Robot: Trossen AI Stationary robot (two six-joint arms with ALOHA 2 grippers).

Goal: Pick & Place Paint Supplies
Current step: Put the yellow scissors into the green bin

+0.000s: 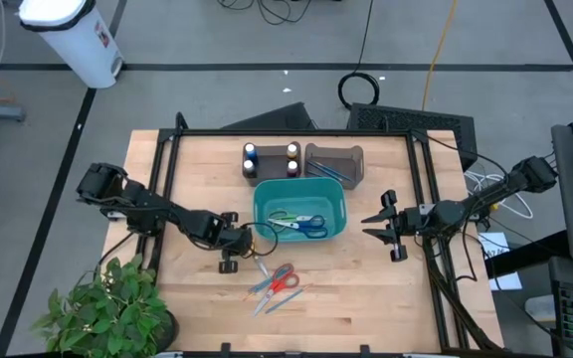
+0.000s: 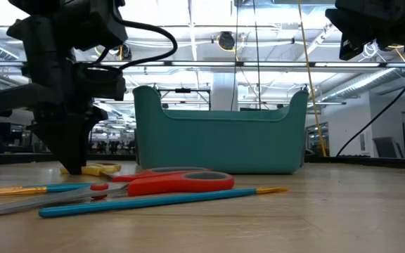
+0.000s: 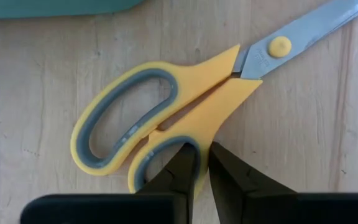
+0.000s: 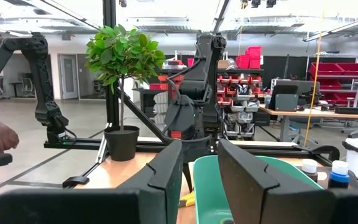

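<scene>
- Pinching the lower loop of the yellow scissors' (image 3: 166,118) handle, the left pincer (image 3: 202,168) sits low on the table (image 1: 366,298), just left of the teal bin (image 1: 341,204); its two fingers are almost together with the handle rim between them.
- Judging from that, the step in hand is a grasp on scissors, which are not paint supplies.
- Paint bottles (image 1: 271,159) stand in a dark holder at the far side of the table, behind the bin; blue brushes (image 1: 328,171) lie in the grey tray beside them.
- More brushes (image 2: 160,199) lie on the near table with the red scissors (image 2: 178,181), one teal-handled, one orange-and-blue.
- Blue and green scissors (image 1: 301,223) already lie in the bin.
- The right pincer (image 1: 383,227) waits to the right of the bin, above the table, fingers moderately spread and holding nothing.
- Next, I'd expect a straight lift, then a short carry right over the bin's wall; the grip is on one loop only, so the blades may swing down.
</scene>
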